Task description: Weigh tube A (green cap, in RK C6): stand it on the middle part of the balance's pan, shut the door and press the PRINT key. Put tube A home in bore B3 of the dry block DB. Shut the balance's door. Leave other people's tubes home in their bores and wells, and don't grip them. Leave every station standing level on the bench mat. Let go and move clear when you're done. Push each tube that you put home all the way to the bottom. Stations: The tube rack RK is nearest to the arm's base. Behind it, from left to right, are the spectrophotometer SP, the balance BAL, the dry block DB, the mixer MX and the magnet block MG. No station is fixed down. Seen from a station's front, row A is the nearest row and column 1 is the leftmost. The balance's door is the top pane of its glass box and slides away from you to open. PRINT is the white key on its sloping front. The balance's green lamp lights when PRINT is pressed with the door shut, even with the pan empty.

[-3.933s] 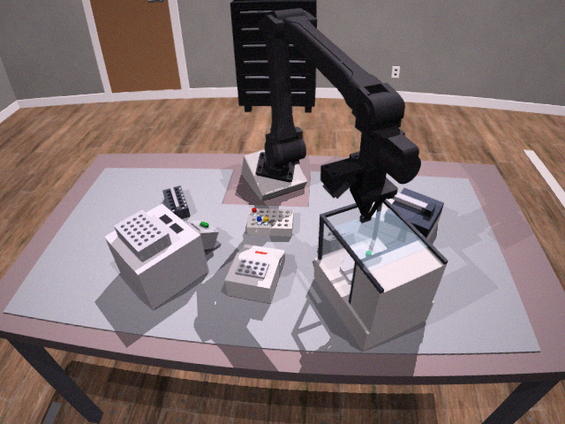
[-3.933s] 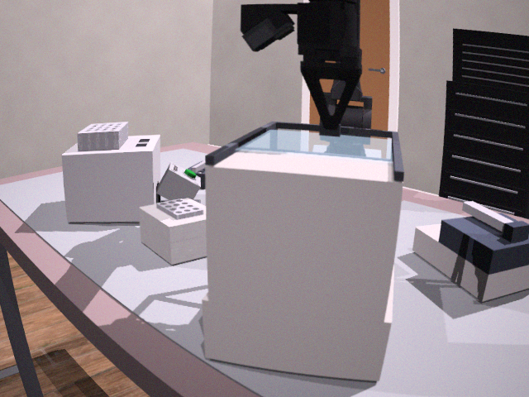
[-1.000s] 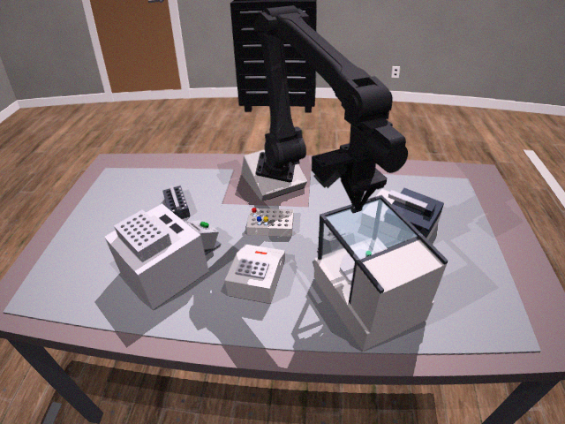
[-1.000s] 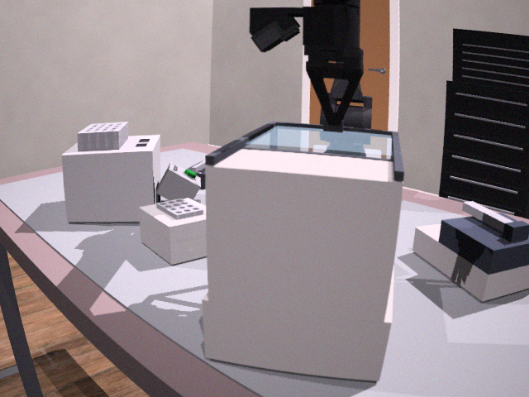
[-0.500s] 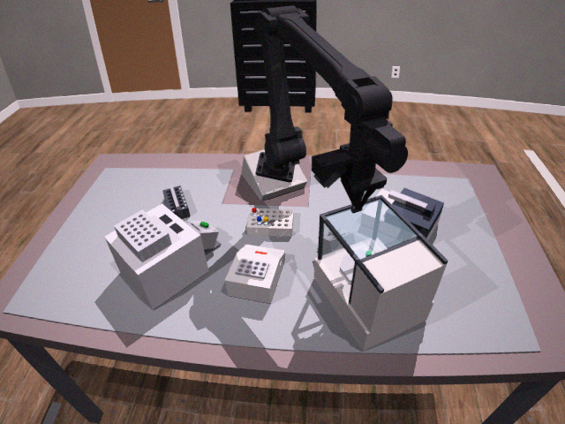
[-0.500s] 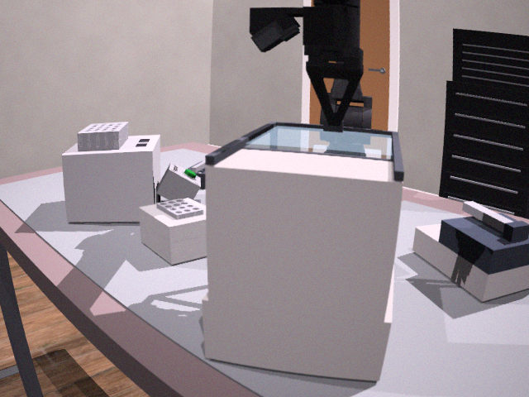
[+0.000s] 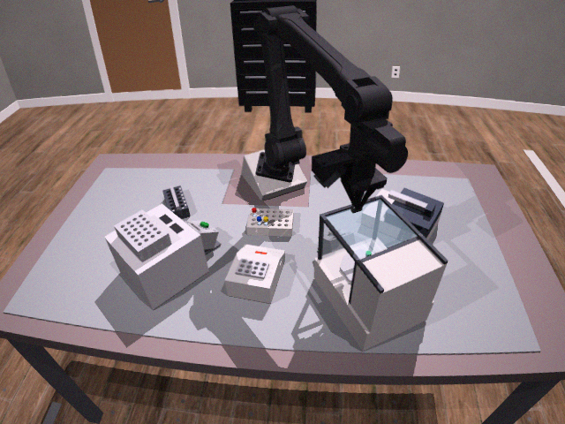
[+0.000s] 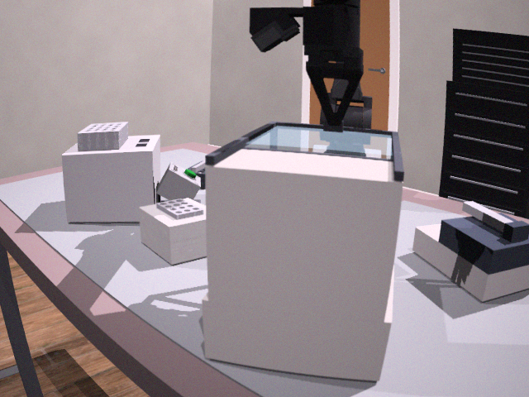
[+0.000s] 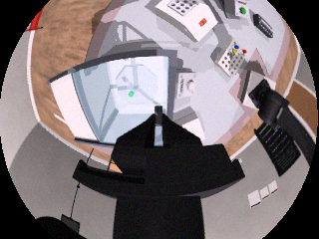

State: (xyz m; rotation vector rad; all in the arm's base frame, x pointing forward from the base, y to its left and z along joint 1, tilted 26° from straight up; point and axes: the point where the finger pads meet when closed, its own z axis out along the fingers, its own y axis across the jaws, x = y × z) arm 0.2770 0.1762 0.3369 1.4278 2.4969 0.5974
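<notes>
The balance (image 7: 396,291) (image 8: 298,256) (image 9: 67,103) is a white box with a glass chamber, standing askew on the mat. Its top glass pane (image 7: 365,225) (image 8: 298,138) (image 9: 107,94) lies over the chamber. Tube A's green cap (image 7: 367,253) (image 9: 131,94) shows through the glass; the tube stands upright inside. My gripper (image 7: 355,209) (image 8: 332,126) (image 9: 159,117) points straight down at the arm-side edge of the pane. It is shut on the dark bar along the door's front edge. The dry block DB (image 7: 246,287) (image 8: 170,239) (image 9: 202,23) stands to one side of the balance with empty bores.
The tube rack RK (image 7: 269,223) (image 9: 233,59) holds several coloured tubes near the arm's base. The dark spectrophotometer (image 7: 419,212) (image 8: 469,251) sits close behind the balance. A big white box (image 7: 154,268) (image 8: 107,184) has a small grey box (image 7: 207,235) (image 8: 177,184) tilted against it. The black magnet block (image 7: 176,200) (image 9: 263,24) stands beyond.
</notes>
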